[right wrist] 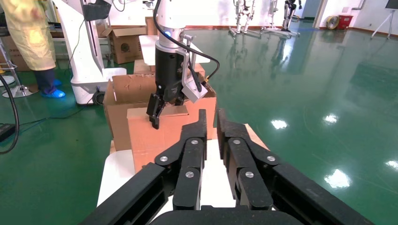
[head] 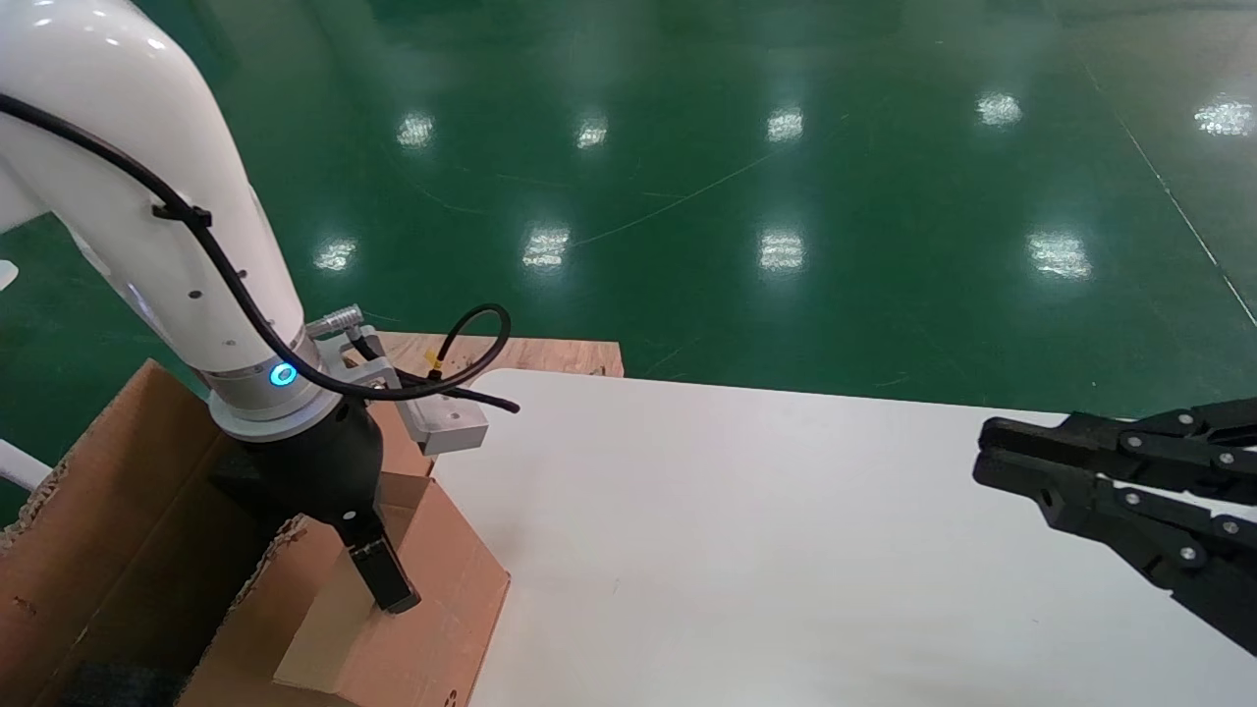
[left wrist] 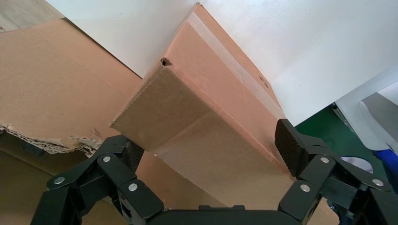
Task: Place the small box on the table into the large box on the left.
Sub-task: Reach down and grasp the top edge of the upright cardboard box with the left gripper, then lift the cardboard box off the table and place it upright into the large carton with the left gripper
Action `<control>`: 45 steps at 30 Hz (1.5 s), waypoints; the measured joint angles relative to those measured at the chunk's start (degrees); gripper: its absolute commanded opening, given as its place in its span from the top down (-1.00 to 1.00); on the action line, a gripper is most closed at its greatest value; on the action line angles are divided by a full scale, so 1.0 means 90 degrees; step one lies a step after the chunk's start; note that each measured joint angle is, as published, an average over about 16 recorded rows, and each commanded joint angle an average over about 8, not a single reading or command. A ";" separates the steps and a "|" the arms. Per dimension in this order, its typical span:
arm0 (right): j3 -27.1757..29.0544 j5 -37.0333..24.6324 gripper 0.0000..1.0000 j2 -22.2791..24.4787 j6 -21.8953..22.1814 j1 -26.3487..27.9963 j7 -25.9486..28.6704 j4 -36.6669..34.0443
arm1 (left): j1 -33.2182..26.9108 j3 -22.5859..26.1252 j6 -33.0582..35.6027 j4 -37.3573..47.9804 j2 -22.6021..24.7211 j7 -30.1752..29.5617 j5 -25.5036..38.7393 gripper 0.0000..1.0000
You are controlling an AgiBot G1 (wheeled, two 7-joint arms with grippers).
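Taped brown small box [head: 393, 609] tilted, beside torn large box [head: 108, 511].

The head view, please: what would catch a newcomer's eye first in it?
The big white left arm at the left, whose left gripper grips the small box at the table's left edge, beside the torn large box. Next, the black right gripper hanging shut over the table's right side. Behind lies a glossy green floor dotted with lamp reflections.
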 measured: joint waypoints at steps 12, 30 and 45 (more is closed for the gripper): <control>0.0000 0.0000 -1.00 0.0000 0.0000 0.0000 0.0000 0.0000 | 0.0006 -0.0019 0.0003 -0.0006 0.0012 -0.0011 0.0050 1.00; 0.0000 0.0000 -1.00 0.0000 0.0000 0.0000 0.0000 0.0000 | 0.0009 -0.0016 -0.0015 0.0008 0.0022 -0.0009 0.0063 1.00; -0.0001 0.0000 -1.00 0.0000 0.0000 0.0001 0.0000 0.0000 | -0.0405 -0.0152 -0.0302 0.0366 0.0123 0.0038 0.0173 1.00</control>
